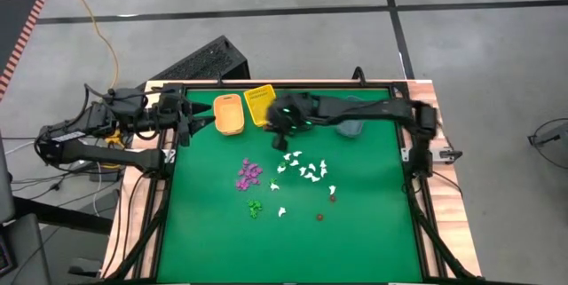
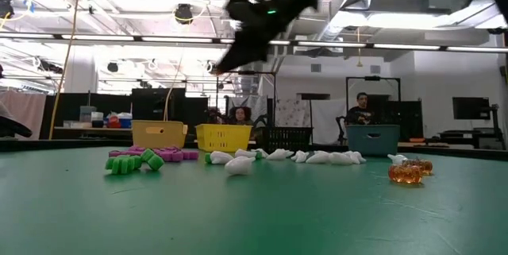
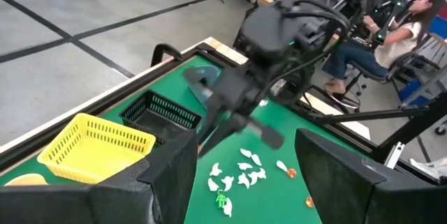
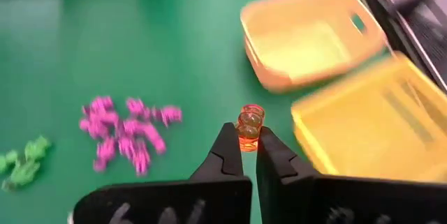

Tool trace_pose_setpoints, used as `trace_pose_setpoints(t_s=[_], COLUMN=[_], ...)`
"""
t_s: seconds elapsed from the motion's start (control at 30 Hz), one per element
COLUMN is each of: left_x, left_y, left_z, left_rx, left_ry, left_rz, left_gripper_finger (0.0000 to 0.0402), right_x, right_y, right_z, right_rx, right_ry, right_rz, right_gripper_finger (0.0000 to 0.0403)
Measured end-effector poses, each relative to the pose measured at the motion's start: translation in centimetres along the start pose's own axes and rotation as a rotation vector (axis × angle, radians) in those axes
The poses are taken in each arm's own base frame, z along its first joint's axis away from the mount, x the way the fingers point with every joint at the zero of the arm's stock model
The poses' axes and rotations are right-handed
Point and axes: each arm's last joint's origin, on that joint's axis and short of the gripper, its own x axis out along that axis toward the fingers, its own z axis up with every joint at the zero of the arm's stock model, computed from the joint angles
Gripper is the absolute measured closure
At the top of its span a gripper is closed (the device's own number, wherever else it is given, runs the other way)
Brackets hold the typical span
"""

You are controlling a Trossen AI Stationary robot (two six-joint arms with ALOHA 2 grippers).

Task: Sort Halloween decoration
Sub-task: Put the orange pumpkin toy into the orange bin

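We see the right hand (image 4: 248,155) pinched on one orange trinket (image 4: 249,128), held in the air above the counter (image 1: 373,223) near the orange bin (image 1: 230,114) and yellow bin (image 1: 261,104), upper middle of the high view. The trinket's long axis runs up from the fingertips. Purple trinkets (image 1: 249,175), white trinkets (image 1: 303,168) and green trinkets (image 1: 255,207) lie mid-counter. The left hand (image 3: 234,182) waits at the counter's upper-left edge, jaws wide.
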Motion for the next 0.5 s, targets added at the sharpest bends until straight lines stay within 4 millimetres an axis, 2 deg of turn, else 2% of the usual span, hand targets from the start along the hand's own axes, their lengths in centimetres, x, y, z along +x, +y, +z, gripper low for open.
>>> trace_pose_setpoints(t_s=[0.1,0.23,0.37,0.5], left_x=[0.0,0.0,0.0,0.0], left_y=[0.0,0.0,0.1,0.1], left_z=[0.0,0.1,0.1,0.1], left_rx=[-0.002,-0.003,0.000,-0.008], left_ry=[-0.001,-0.011,-0.016,-0.023], left_rz=[-0.001,0.015,0.025,0.035], left_gripper_finger=[0.0170,0.0170,0.0170,0.0170], right_x=[2.4,5.3,8.0,10.5], right_y=[-0.6,-1.4,-2.5,-3.6], right_z=[1.8,3.3,3.7,3.3], right_rx=[-0.041,-0.078,-0.073,-0.054], right_ry=[-0.037,-0.073,-0.087,-0.081], right_rz=[0.036,0.038,0.027,0.016], right_gripper_finger=[0.0393,0.0393,0.0393,0.0393])
